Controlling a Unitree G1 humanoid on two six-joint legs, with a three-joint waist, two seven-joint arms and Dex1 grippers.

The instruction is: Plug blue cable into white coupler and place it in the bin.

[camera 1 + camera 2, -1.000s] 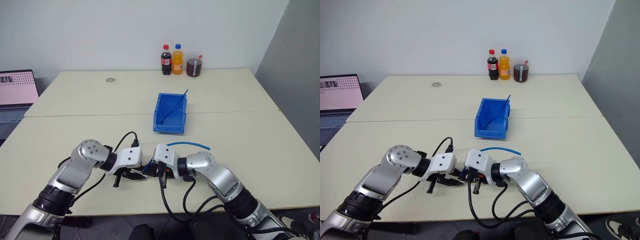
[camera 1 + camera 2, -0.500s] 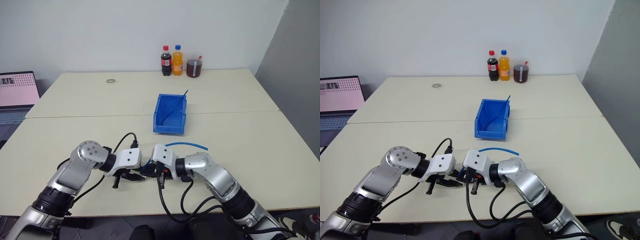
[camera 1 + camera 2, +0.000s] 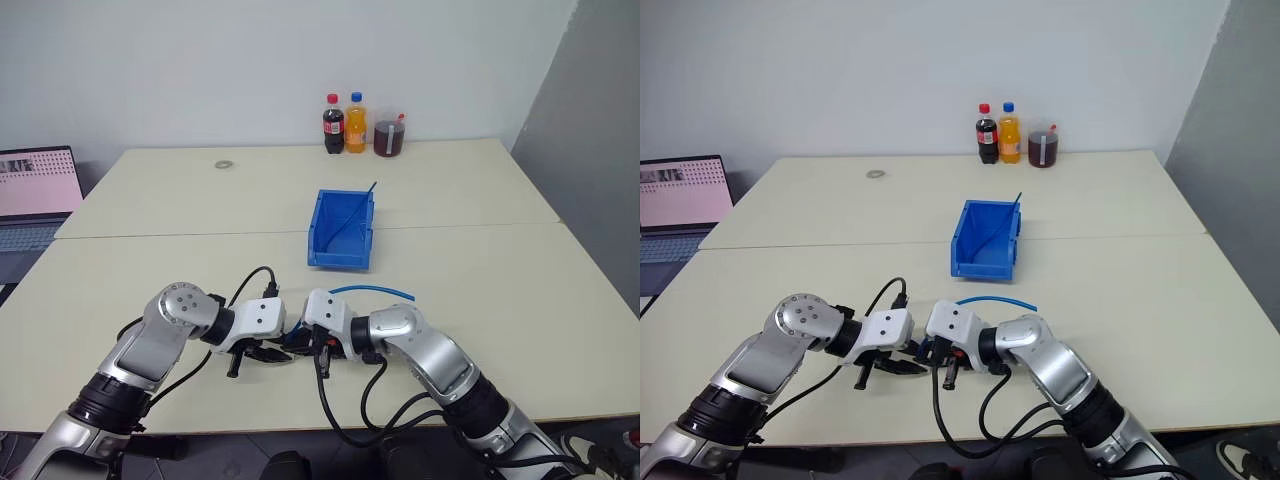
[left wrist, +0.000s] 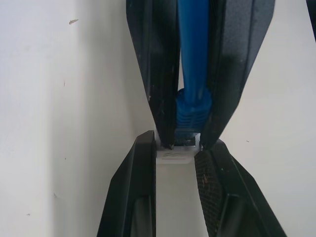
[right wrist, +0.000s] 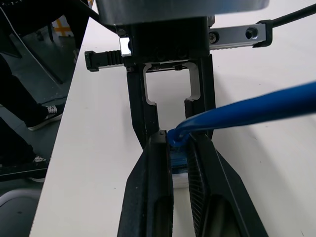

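The left fingers [image 4: 136, 197] pinch the coupler [image 4: 174, 157]. The right fingers [image 5: 148, 197] clamp the cable [image 4: 193, 59] by its plug, which meets the coupler, low over the worktop [image 3: 520, 290]. How deep the plug sits is hidden; the bin [image 3: 342, 228] stands well apart.

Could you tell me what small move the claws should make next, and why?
Probably press the two claws together a little more: the left claw grips the white coupler, the right claw grips the blue cable, and the plug meets the coupler without looking fully seated.

Bin [image 3: 340, 232] glossy blue plastic; table [image 3: 500, 280] matt cream; blue cable [image 4: 193, 59] smooth rubbery.
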